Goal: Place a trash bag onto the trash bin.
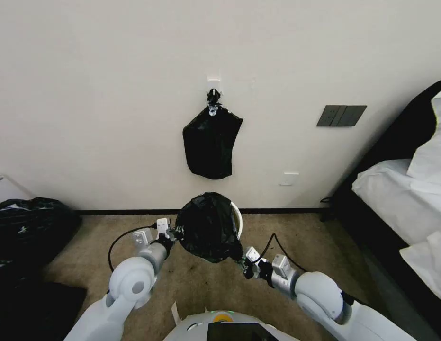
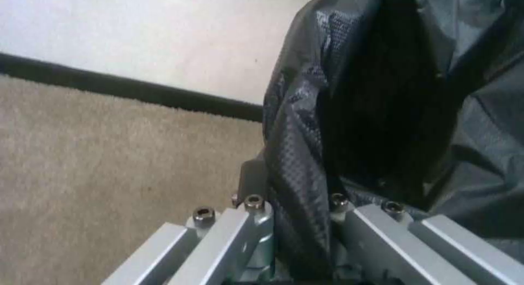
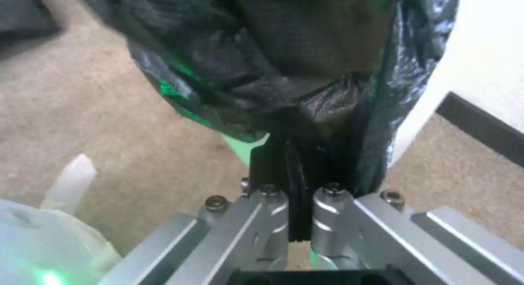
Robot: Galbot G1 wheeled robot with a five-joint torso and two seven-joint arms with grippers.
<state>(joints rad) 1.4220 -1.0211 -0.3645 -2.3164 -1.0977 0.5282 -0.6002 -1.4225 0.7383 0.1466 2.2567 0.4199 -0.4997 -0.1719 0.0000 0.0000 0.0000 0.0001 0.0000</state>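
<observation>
Head view shows the trash bag [image 1: 208,232] stretched between the left gripper [image 1: 175,233] and the right gripper [image 1: 242,261], each pinched closed on an edge of its mouth, and draped over most of the trash bin [image 1: 238,218], whose cream rim peeks out on the right; I judge the fitting well begun, with that far rim left to cover and the film to be let go. The bin stands on beige carpet [image 1: 286,237] against a pale wall [image 1: 111,94], under a hanging bag bundle [image 1: 211,147], with a bed [image 1: 400,189] to the right and black sacks [image 1: 26,227] to the left.
</observation>
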